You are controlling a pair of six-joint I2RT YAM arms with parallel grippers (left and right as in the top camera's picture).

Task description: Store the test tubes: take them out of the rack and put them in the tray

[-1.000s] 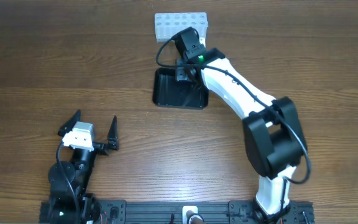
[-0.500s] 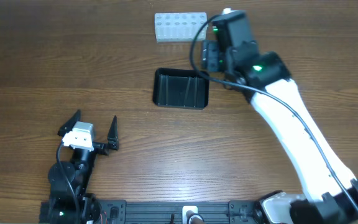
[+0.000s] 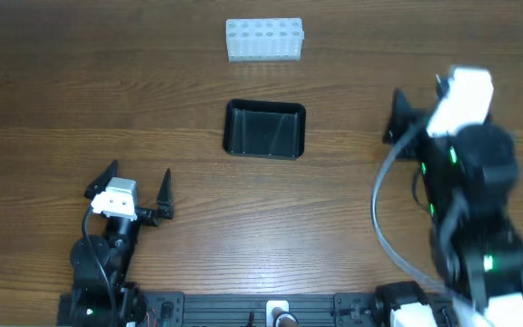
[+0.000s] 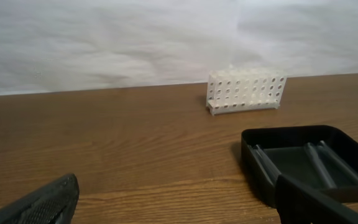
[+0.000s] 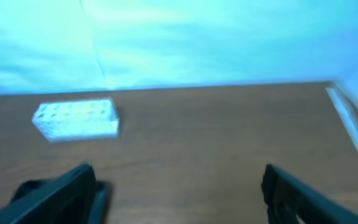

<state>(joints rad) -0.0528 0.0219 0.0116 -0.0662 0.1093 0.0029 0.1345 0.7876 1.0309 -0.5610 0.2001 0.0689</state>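
Note:
The white test tube rack (image 3: 264,40) stands at the far edge of the table, with the black tray (image 3: 234,136) just in front of it. In the left wrist view, clear test tubes (image 4: 312,160) lie side by side in the tray (image 4: 253,168), and the rack (image 4: 246,92) stands behind it. My left gripper (image 3: 137,188) rests open near its base at the front left, empty. My right gripper (image 5: 179,196) is open and holds nothing. It hangs over the right side of the table, well to the right of the tray, and faces the rack (image 5: 76,119).
The right arm (image 3: 466,154) stands tall over the right side of the wooden table. The table's right edge (image 5: 353,124) runs near the right gripper. A pale wall rises behind the rack.
The right arm has pulled away from the rack and tray, swinging right and back toward its base with its gripper empty. The left arm has not moved.

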